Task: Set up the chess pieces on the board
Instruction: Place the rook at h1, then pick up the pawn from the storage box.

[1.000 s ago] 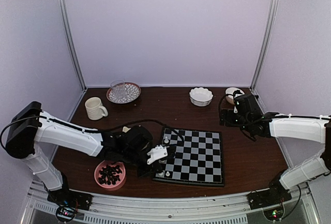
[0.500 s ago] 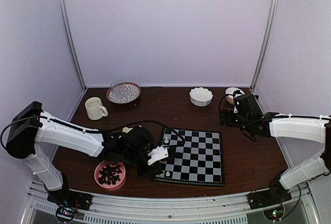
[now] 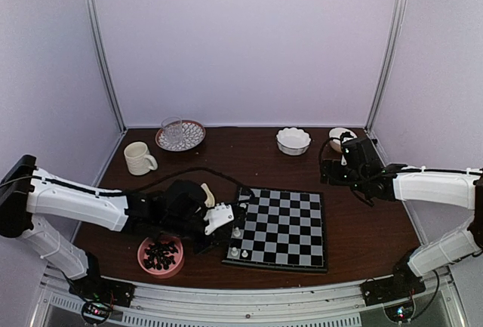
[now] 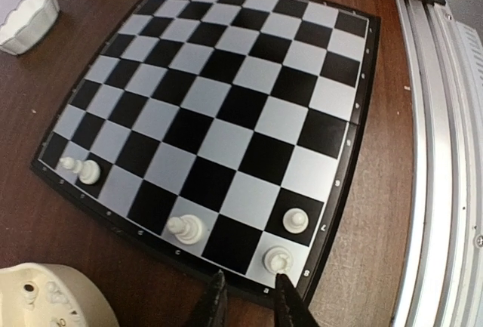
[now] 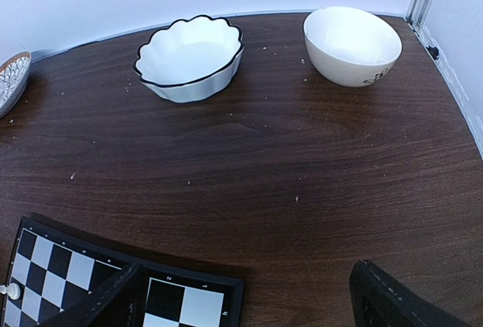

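The board (image 4: 226,100) lies in front of my left gripper (image 4: 249,300), with several white chess pieces along its near-left edge. One stands on the corner square (image 4: 277,260), one beside it (image 4: 295,219), one further along (image 4: 186,228) and one at the far end (image 4: 81,168). The left jaws stand slightly open just off the board's border. Nothing is between them, and the right fingertip (image 4: 287,300) is close to the corner piece. From above, the left gripper (image 3: 224,238) sits at the board's (image 3: 290,225) left edge. My right gripper (image 5: 249,308) is open and empty over bare wood behind the board's far corner (image 5: 181,304).
A pink bowl (image 3: 160,254) of dark pieces sits near the left arm. A mug (image 3: 139,158) and a patterned plate with a glass (image 3: 180,134) stand at the back left. A scalloped white bowl (image 5: 190,59) and a plain white bowl (image 5: 352,44) stand at the back right.
The left jaws have parted a little, and the left arm has drawn back leftward off the board, uncovering white pieces at the near-left corner. The right arm has not moved.
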